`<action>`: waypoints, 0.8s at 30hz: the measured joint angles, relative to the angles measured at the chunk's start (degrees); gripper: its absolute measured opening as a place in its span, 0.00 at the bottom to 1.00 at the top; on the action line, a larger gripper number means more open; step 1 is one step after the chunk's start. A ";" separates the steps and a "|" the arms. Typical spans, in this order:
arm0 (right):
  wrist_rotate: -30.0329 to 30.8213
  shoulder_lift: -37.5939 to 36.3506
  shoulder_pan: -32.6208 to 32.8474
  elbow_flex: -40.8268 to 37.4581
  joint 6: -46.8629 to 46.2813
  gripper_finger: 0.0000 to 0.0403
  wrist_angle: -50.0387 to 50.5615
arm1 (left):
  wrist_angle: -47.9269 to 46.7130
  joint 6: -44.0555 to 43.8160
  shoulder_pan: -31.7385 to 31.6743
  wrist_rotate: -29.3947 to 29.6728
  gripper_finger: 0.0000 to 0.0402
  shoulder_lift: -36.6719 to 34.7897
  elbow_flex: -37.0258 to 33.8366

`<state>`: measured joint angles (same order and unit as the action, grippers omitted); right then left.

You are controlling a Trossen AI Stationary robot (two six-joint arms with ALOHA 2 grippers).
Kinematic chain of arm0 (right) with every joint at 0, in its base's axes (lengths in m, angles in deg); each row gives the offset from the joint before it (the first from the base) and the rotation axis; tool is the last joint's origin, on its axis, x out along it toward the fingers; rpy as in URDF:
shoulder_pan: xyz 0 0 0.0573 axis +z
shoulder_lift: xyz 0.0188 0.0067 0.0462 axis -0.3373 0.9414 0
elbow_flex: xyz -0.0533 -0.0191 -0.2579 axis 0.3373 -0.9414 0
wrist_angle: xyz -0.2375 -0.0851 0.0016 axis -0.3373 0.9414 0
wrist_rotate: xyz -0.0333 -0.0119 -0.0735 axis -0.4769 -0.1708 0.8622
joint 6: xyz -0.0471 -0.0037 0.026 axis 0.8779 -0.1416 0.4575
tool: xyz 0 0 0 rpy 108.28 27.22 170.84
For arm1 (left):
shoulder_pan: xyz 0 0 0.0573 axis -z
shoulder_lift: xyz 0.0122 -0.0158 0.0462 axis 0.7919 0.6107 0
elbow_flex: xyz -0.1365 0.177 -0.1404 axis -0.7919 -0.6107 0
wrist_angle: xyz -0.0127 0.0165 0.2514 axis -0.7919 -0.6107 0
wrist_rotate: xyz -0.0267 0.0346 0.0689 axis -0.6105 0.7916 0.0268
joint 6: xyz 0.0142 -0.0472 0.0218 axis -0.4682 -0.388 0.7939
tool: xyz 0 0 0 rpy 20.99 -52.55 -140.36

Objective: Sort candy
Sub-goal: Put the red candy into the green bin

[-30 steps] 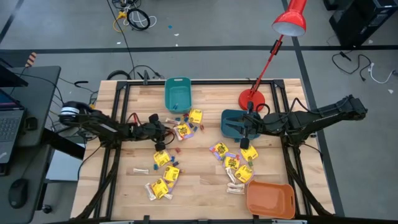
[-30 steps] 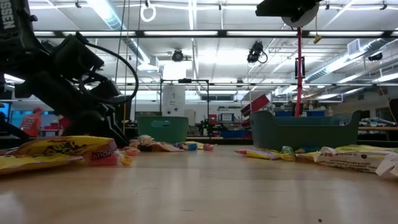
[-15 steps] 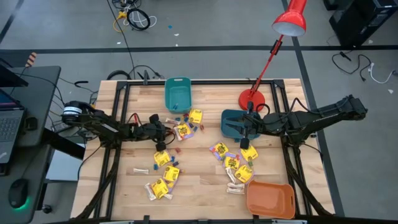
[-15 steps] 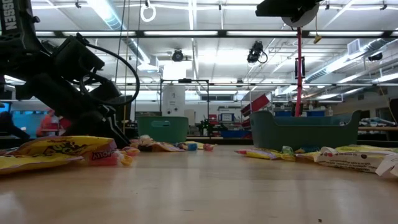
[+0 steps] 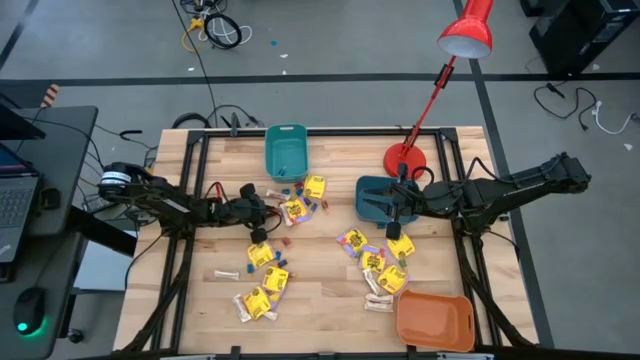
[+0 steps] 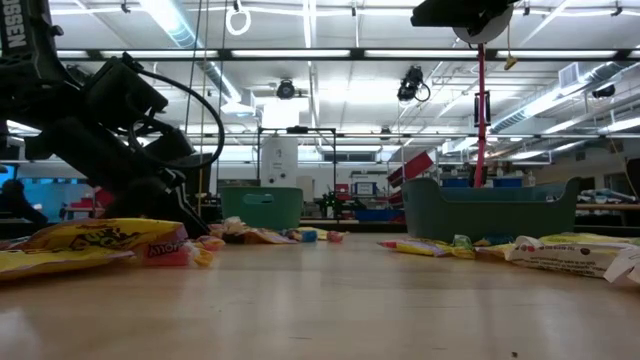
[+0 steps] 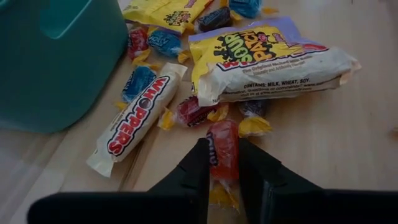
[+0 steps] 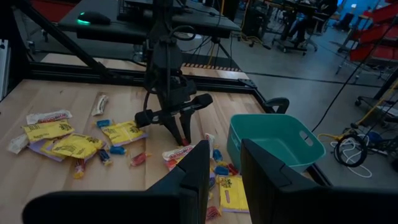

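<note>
left gripper (image 7: 222, 163), low centre of its wrist view, has its jaws pinched on a red candy (image 7: 222, 146); right gripper (image 8: 224, 163) holds nothing, jaws slightly apart.

"WHOPPERS" runs along a white candy stick (image 7: 134, 124); a yellow packet (image 7: 267, 62) reads "SOUR PATCH".

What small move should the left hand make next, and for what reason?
Probably a short, straight lift. The left hand has its fingers on both sides of a red wrapped candy that lies on the table, beside a Whoppers stick. Lifting first would clear the neighbouring sweets before carrying it toward the teal bin.
</note>
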<state>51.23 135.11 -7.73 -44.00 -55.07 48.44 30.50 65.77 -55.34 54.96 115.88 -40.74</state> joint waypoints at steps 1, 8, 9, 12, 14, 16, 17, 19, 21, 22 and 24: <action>0.00 0.00 0.00 0.00 0.00 0.19 0.00 | -0.02 -0.23 0.00 0.00 0.15 0.02 0.00; 0.00 0.00 0.00 0.00 -0.01 0.19 0.00 | -0.06 -2.47 0.00 0.04 0.15 0.04 -0.04; 0.00 0.00 0.01 0.00 -0.01 0.19 0.00 | -0.08 -2.73 0.00 0.04 0.15 0.04 -0.04; 0.00 0.00 0.01 0.00 -0.01 0.19 0.00 | -0.11 -3.06 0.00 0.04 0.15 0.04 -0.04; 0.00 0.00 -0.01 0.00 -0.01 0.19 0.00 | -0.13 -4.03 0.00 0.04 0.15 0.02 -0.04; 0.00 0.00 0.01 0.00 -0.01 0.19 0.00 | -0.15 -4.49 0.00 0.07 0.15 0.03 -0.04; 0.00 0.00 0.01 0.00 -0.01 0.19 0.00 | -0.15 -4.74 0.00 0.08 0.15 0.03 -0.04; 0.00 0.00 0.01 0.00 -0.01 0.19 -0.02 | -0.15 -5.51 0.00 0.22 0.15 0.02 -0.07; 0.00 0.00 -0.01 0.00 -0.01 0.19 -0.02 | -0.13 -5.92 0.00 0.22 0.15 0.04 -0.09; 0.00 0.00 0.01 0.00 -0.02 0.19 -0.02 | -0.13 -6.28 0.00 0.22 0.15 0.02 -0.09; 0.00 0.00 -0.01 0.00 -0.03 0.19 -0.02 | -0.13 -7.02 0.00 0.22 0.15 0.00 -0.09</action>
<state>51.23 135.11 -7.74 -44.00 -55.10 48.42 30.37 58.74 -55.34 55.18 115.87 -40.82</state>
